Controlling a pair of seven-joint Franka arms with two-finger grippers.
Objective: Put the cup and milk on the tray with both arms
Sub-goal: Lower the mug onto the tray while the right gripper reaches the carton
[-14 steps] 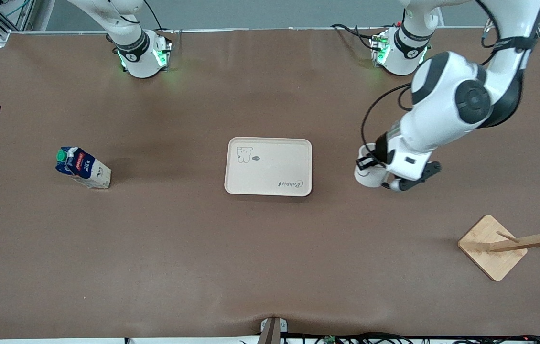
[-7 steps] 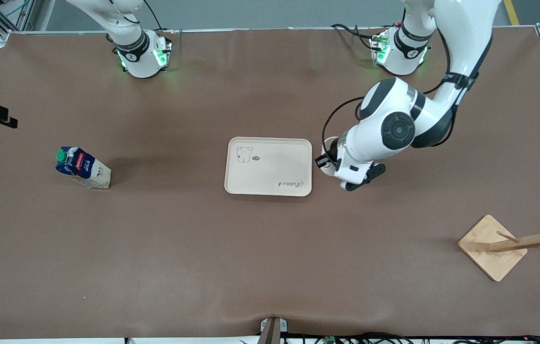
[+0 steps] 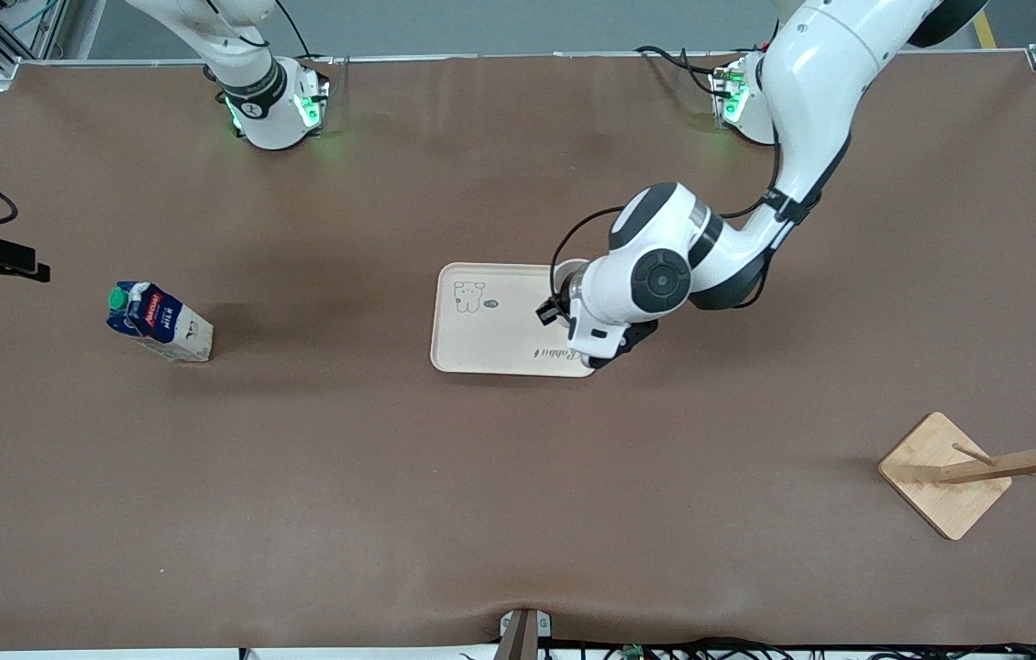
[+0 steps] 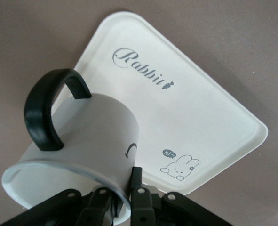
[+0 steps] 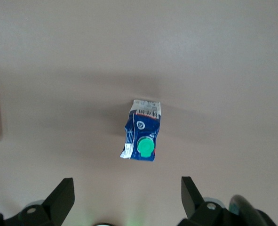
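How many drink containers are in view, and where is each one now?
2. The cup is held by the left claw over the tray. The milk carton stands on the table toward the right arm's end. None seems hidden.

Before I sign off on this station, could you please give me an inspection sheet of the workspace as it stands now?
Surface: brown table, flat mat.
Cup: held tilted by its rim over the tray's end.
Milk: upright, toward the right arm's end of the table.
Tray: mid-table, bare.
Clutter: wooden rack lying on its side.
Left hand: shut on the cup rim.
Right hand: open, high over the milk.
Cables: black cable along the left arm.
Surroundings: metal frame at the table corners.
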